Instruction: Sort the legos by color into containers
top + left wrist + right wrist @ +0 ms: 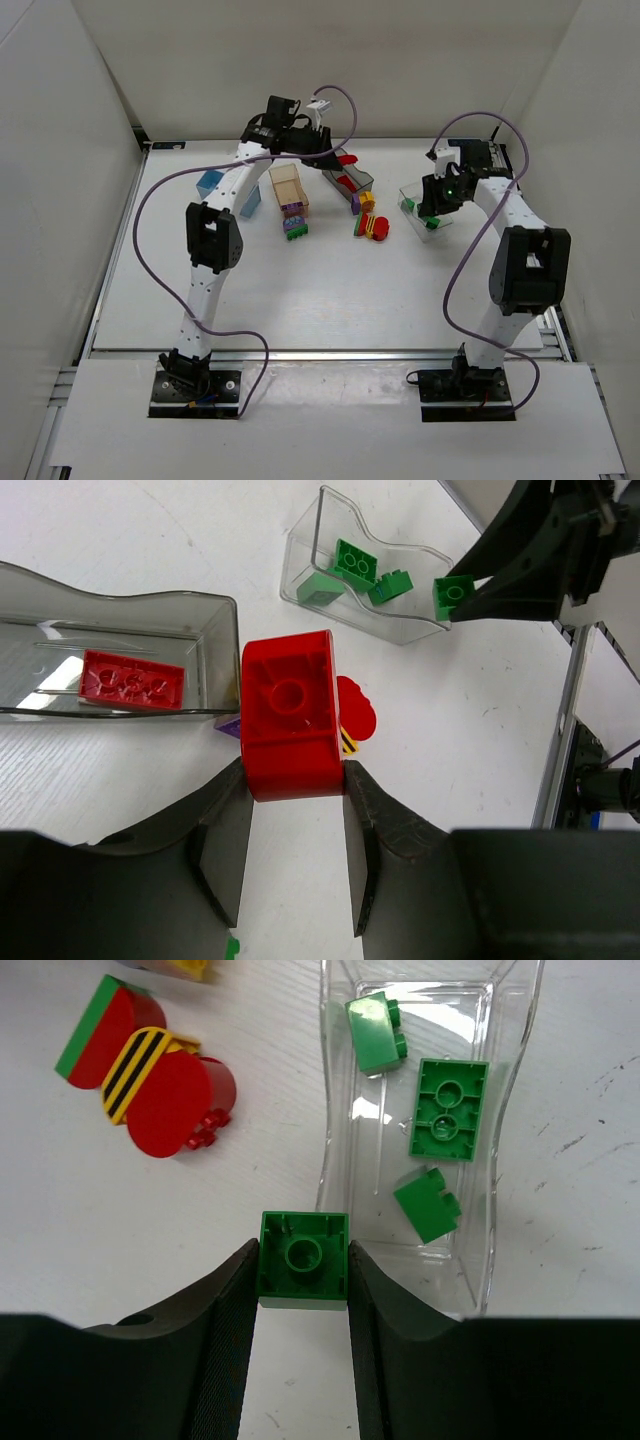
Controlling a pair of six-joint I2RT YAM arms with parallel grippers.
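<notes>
My left gripper is shut on a red lego, held over the dark smoky grey container, where another red brick lies. My right gripper is shut on a green lego at the near left corner of the clear container, which holds three green bricks. In the top view the left gripper hangs at the back centre. The right gripper hangs over the clear bin.
A red, yellow-striped and green clump lies on the table left of the clear bin. A purple and green clump sits in front of the tan-orange bin. The light blue bin stands at the left, partly behind the left arm.
</notes>
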